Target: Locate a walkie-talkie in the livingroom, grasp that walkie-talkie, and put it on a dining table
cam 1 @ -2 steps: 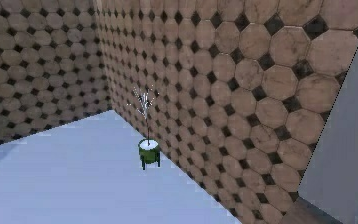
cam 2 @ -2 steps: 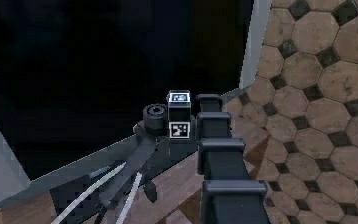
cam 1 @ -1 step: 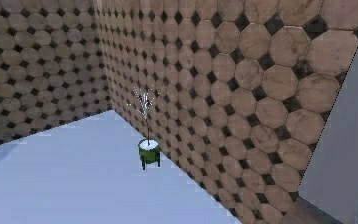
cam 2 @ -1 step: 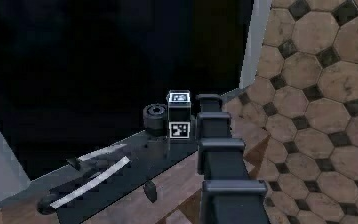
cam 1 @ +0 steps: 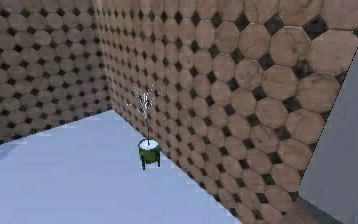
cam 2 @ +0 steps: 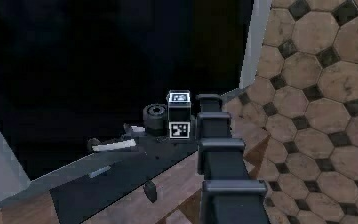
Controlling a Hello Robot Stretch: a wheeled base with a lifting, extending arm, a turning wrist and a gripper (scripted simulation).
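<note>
Walkie-talkie is a name I cannot safely give to any shape here, so I cannot tell where it lies. The nearest candidate is a small pale sliver [cam 2: 113, 146] at the far end of the gripper [cam 2: 115, 149], too small to identify

In the arm side view the arm [cam 2: 225, 170] rises as a dark segmented bar from the bottom edge. Two white marker squares [cam 2: 180, 112] stand at its far end. Left of them sits the gripper's dark round body, with thin fingers [cam 2: 127, 138] reaching left over a dark grey slab-like surface [cam 2: 77, 180]. With that surface right behind the fingers, I cannot tell whether the gripper holds anything. Brown flooring [cam 2: 137, 208] shows below the slab, and a tiled wall [cam 2: 317, 90] of brown octagons fills the view's right

In the forward view two walls [cam 1: 237, 70] with the same octagon pattern meet at a corner above a pale blue-grey floor [cam 1: 67, 170]. A green pot [cam 1: 150, 152] on short legs carries a thin, bare-branched plant [cam 1: 145, 105] and stands near the right-hand wall. A plain grey panel [cam 1: 342, 160] cuts across the view's right edge
</note>
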